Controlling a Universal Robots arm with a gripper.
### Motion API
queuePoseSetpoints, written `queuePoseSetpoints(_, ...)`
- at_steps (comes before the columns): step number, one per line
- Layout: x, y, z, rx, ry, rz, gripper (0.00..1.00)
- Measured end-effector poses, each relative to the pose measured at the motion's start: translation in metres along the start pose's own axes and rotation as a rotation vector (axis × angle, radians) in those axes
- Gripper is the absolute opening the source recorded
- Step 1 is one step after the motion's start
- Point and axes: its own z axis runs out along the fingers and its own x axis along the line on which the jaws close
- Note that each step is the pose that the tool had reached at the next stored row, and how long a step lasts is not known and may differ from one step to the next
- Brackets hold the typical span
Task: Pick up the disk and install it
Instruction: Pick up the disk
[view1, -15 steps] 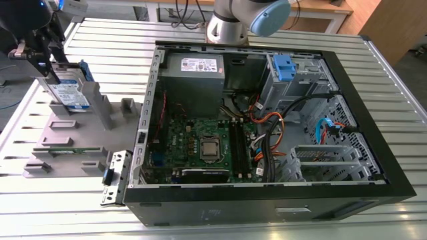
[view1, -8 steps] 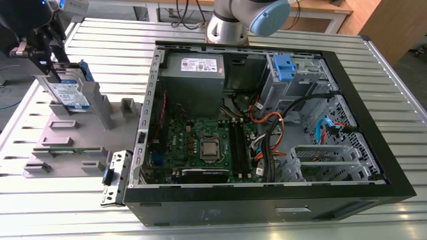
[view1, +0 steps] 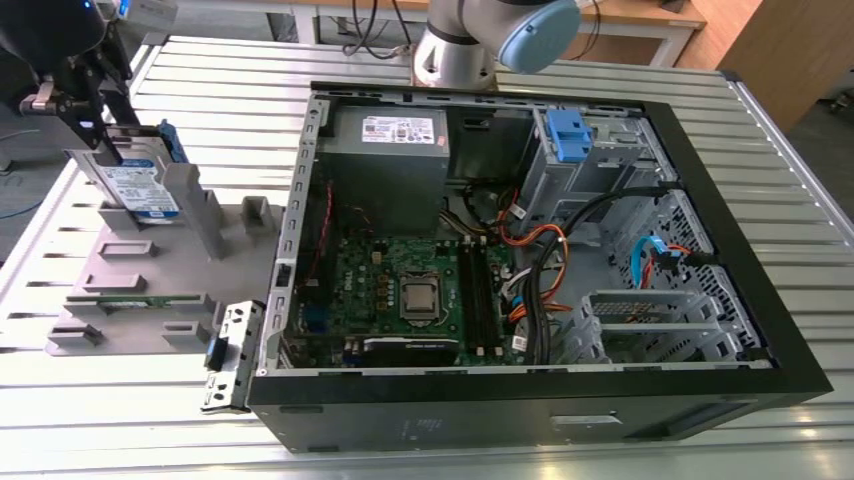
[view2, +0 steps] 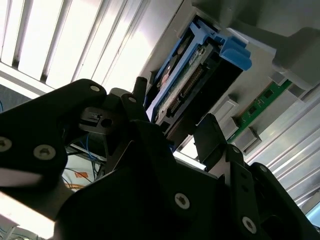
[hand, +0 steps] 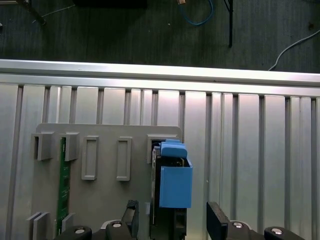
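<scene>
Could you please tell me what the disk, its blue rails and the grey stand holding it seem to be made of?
The disk: likely metal, silver-grey edge, with a white-and-blue label. Its blue rails: moulded plastic, uniform matte colour. The grey stand: probably plastic, dull even grey, blocky slots; uncertain.

This is a robotics lab or workshop. A ribbed aluminium worktable (view1: 787, 170) carries an opened computer case (view1: 534, 410) (motherboard (view1: 414, 290) and wiring (view1: 534, 260) bare) at the exterior view's centre and a grey parts fixture (view1: 160, 270) at centre left. Wooden benches (view1: 627, 14) and loose cables (view1: 363, 30) line the top edge.
</scene>
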Motion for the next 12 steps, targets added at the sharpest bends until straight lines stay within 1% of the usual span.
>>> queuePoseSetpoints(3, 0.001, 0.0001, -0.0001, 0.0, 0.0001, 0.0, 0.64)
queuePoseSetpoints(7, 0.0066, 0.0002, -0.0002, 0.0, 0.0001, 0.0, 0.64)
queuePoseSetpoints(12, 0.007, 0.0002, -0.0002, 0.0, 0.0, 0.0, 0.64)
